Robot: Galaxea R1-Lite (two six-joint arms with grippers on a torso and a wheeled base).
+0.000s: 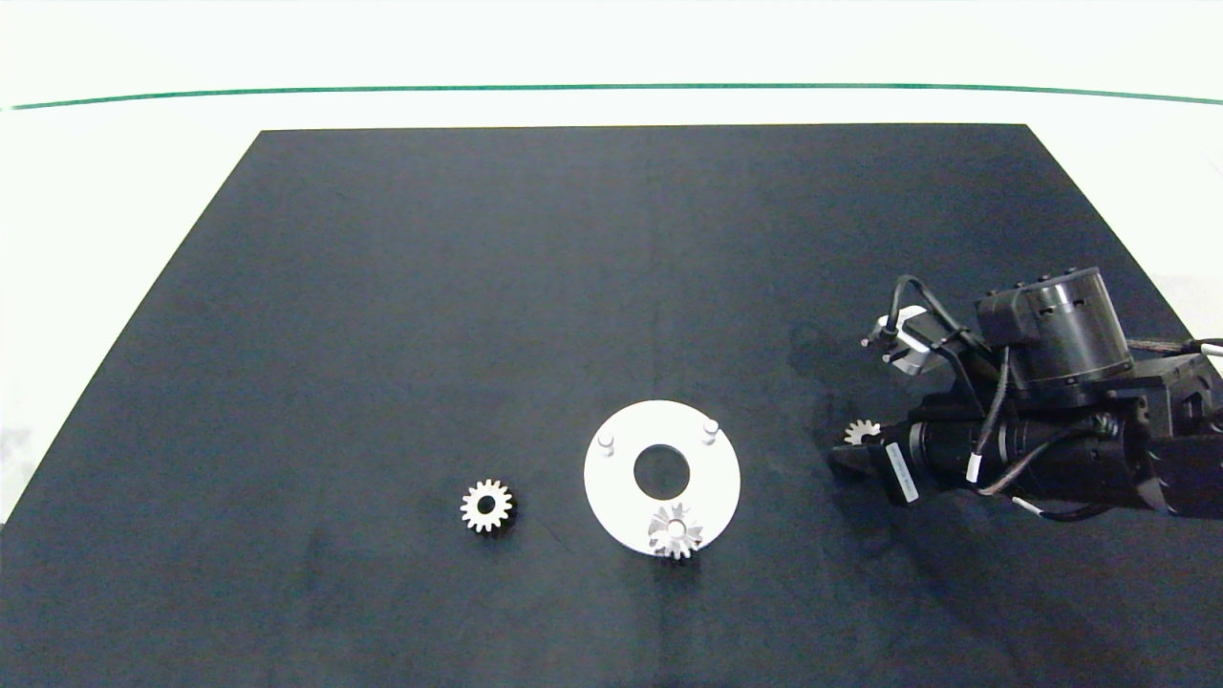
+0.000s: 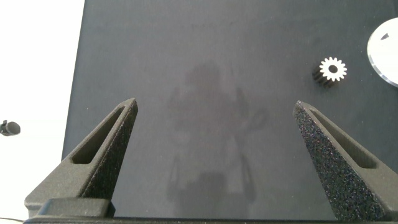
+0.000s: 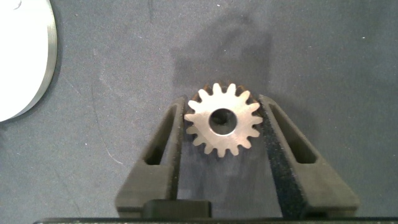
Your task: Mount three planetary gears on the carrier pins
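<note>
Right gripper (image 3: 222, 121) pinches a planetary gear (image 3: 222, 121) flat by its teeth, bore clear for a free carrier pin (image 1: 710, 430); left gripper (image 2: 214, 134) parked, fingers spread.

Black mat (image 1: 535, 306) covers most of the table (image 1: 115, 191), tapering toward 12 o'clock; surface matte, faint creases and smudges. White table shows as margins at 9, 12 and 3 o'clock. Thin green line (image 1: 611, 88) crosses the table beyond the mat's 12 o'clock edge. Small dark object (image 2: 9, 128) lies on the white table off the mat; identity unclear.
</note>
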